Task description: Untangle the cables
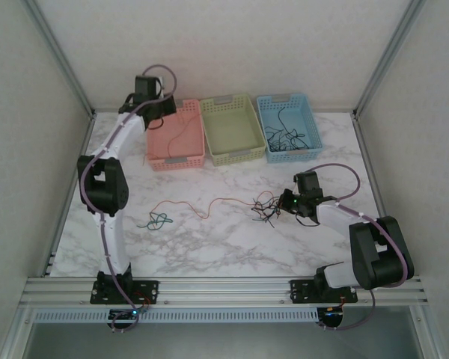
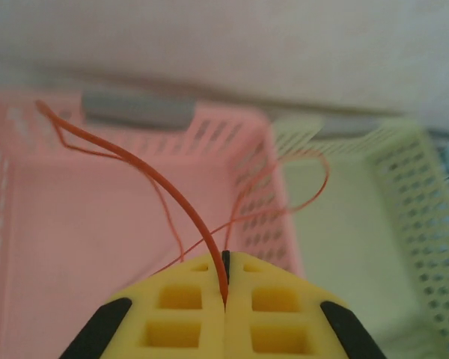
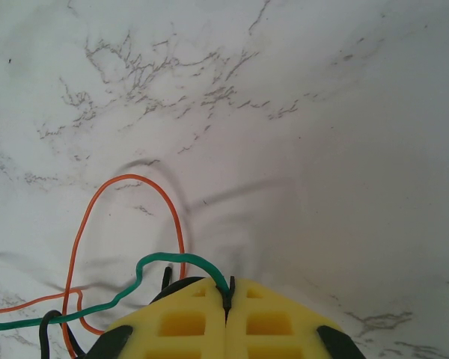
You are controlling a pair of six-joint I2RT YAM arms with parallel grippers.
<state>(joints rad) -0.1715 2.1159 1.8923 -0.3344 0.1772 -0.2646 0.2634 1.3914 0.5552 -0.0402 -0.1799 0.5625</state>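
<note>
My left gripper [image 1: 167, 107] hangs over the pink basket [image 1: 176, 134], shut on a red-orange cable [image 2: 172, 196] that runs out from between its yellow fingers [image 2: 181, 307] and loops down into the basket. My right gripper [image 1: 284, 203] sits low on the table at the tangled bundle of cables [image 1: 266, 209], shut on a green cable [image 3: 176, 262] that curves away to the left. An orange cable [image 3: 127, 224] loops on the marble beside it, with a black cable end [image 3: 167, 275] by the fingers. A long orange cable [image 1: 191, 203] and a teal cable knot [image 1: 156, 220] lie mid-table.
A green basket [image 1: 233, 131] stands in the middle of the back row. The blue basket [image 1: 288, 127] at back right holds several dark cables. Aluminium frame posts flank the marble table [image 1: 209, 247], and a rail runs along the near edge.
</note>
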